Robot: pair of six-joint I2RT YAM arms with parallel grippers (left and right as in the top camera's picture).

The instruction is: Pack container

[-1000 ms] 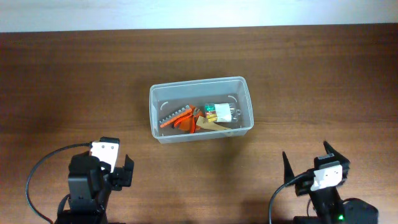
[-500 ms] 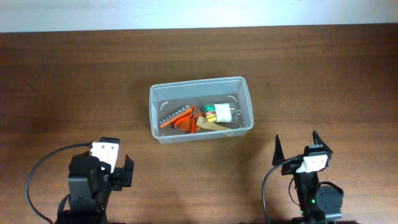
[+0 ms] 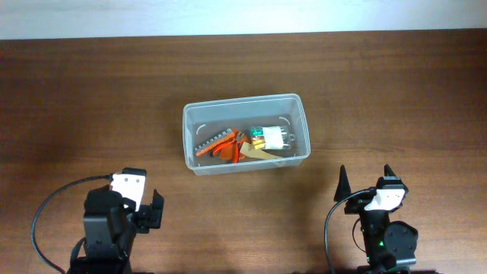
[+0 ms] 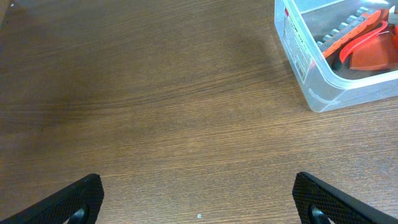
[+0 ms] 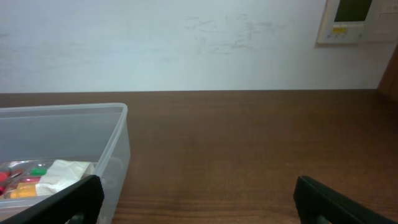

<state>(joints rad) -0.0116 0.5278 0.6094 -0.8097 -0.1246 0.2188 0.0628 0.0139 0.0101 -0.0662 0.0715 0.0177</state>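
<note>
The clear rectangular container (image 3: 190, 114) sits at the table's middle. It holds orange pieces, a grey toothed strip, a tan piece and a small clear box of coloured bits (image 3: 272, 137). Its corner shows in the left wrist view (image 4: 311, 93) and its side in the right wrist view (image 5: 115, 143). My left gripper (image 3: 141, 205) is open and empty at the front left; its fingertips frame bare wood (image 4: 198, 199). My right gripper (image 3: 365, 181) is open and empty at the front right, below the container's right end (image 5: 196, 199).
The brown wooden table (image 3: 396, 91) runs to a white wall at the back (image 5: 186, 43). A wall panel (image 5: 354, 18) hangs at the upper right of the right wrist view. Black cables trail from both wrist cameras.
The right arm has shifted left and turned slightly, its open fingers now pointing straighter at the table's back. The left arm and the container have not moved.
</note>
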